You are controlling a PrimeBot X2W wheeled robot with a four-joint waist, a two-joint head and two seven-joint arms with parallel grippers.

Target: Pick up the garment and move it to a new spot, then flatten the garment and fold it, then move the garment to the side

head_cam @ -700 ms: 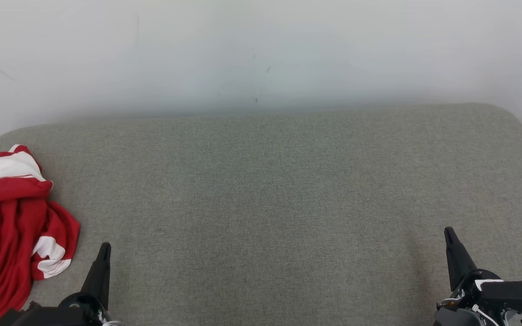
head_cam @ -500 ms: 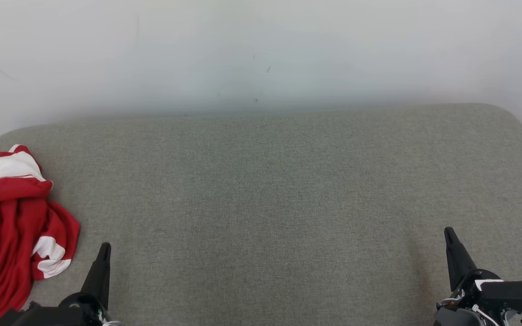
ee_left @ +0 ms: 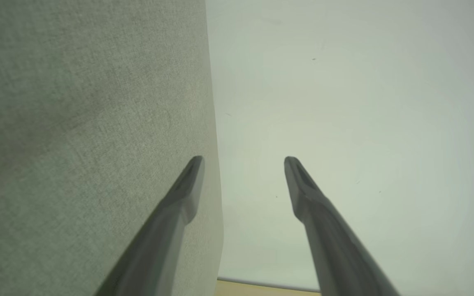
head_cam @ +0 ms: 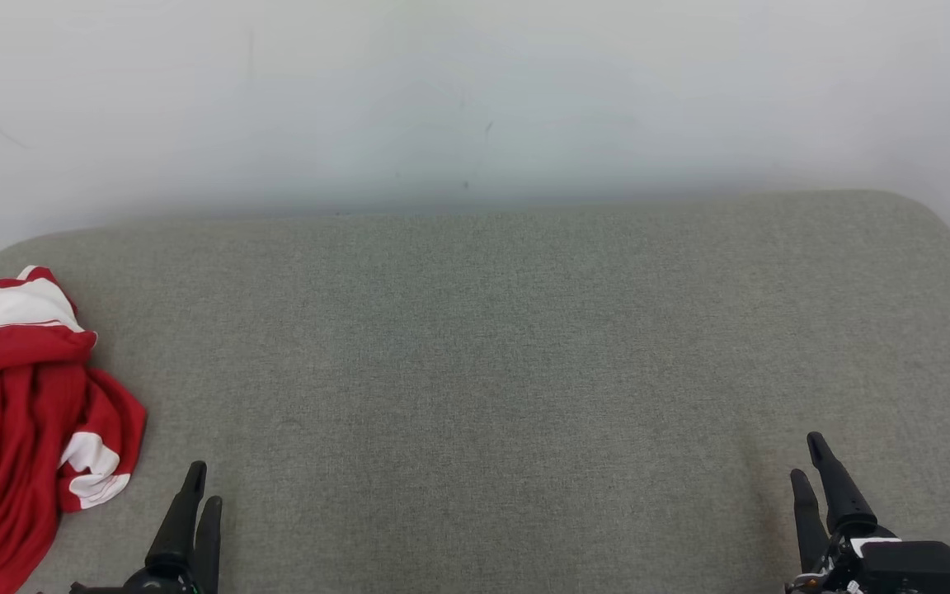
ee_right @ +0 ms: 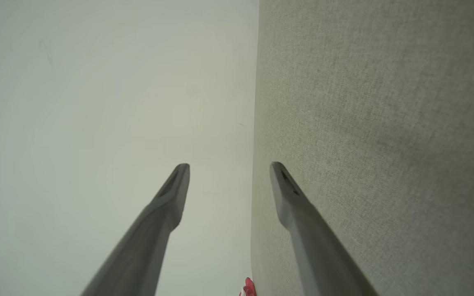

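Garment [head_cam: 13, 412] is your nearest thing: a red and white crumpled heap at the near left edge of the bench [head_cam: 483, 346], lying just where it lay a moment ago, untouched

What changed is your arms. Your left gripper [head_cam: 204, 484] has sunk lower in the head view and opened, so both of its fingers show where one did before. Its jaws stand apart with nothing between them, near the heap's right side but not touching it. Your right gripper [head_cam: 805, 455] did the same at the near right, well apart from the cloth, jaws apart and empty too

I read that as settling into pose before the first reach: the pick-up is not yet begun, and your left arm is the closer one for it

Farther off, the bench's grey middle looks a fair new spot. Beyond it the wall [head_cam: 475, 99] carries a few faint specks. No brand, label or writing can be read anywhere, the garment included
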